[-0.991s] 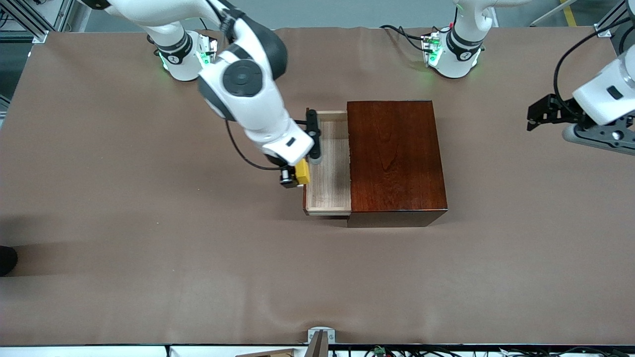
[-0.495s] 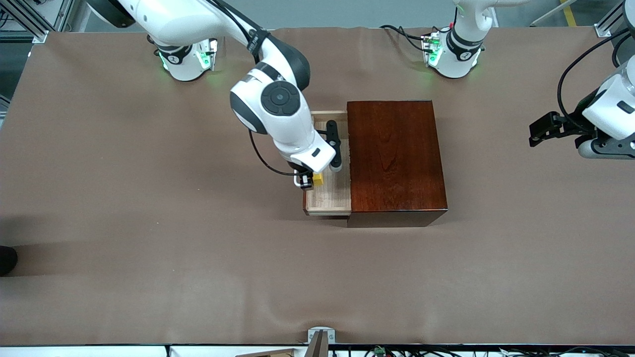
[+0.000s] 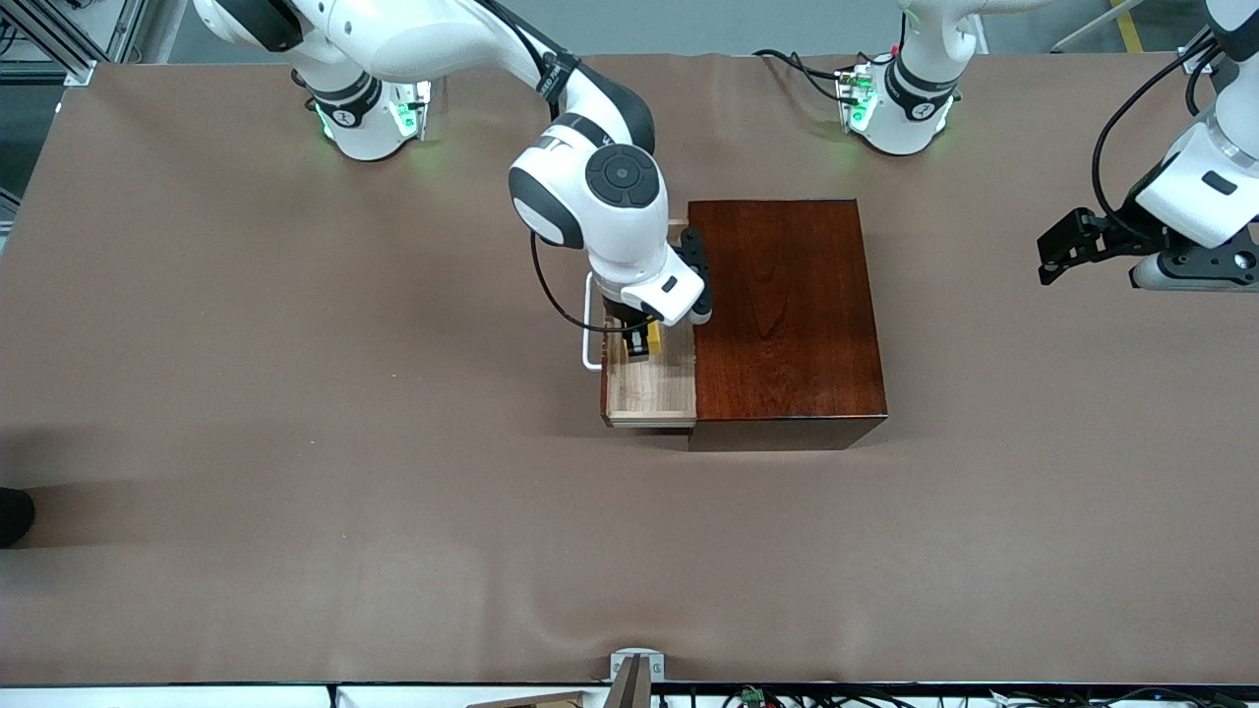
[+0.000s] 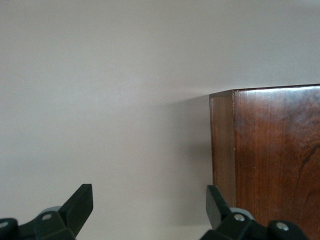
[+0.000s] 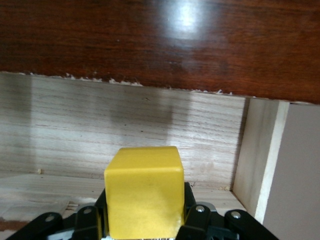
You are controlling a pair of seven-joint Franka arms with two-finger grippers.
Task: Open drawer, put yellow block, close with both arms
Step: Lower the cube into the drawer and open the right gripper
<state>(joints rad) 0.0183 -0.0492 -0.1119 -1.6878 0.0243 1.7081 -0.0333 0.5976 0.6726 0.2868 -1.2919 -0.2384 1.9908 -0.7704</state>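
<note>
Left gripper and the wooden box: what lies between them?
Only bare brown table cloth lies between the open left gripper and the wooden box; the front view shows it.

A wide table (image 3: 295, 413) covered in a plain brown cloth fills nearly the whole front view; the cloth lies mostly flat, with soft wrinkles along its near edge. A small grey metal bracket (image 3: 637, 667) sits at the middle of that near edge. Black cables (image 3: 787, 67) trail over the cloth's upper edge. Grey floor (image 3: 689, 25) shows above the table, crossed by a yellow stripe (image 3: 1128, 25). Aluminium frame bars (image 3: 59, 39) stand at the corner. Lighting is even, shadows soft.
</note>
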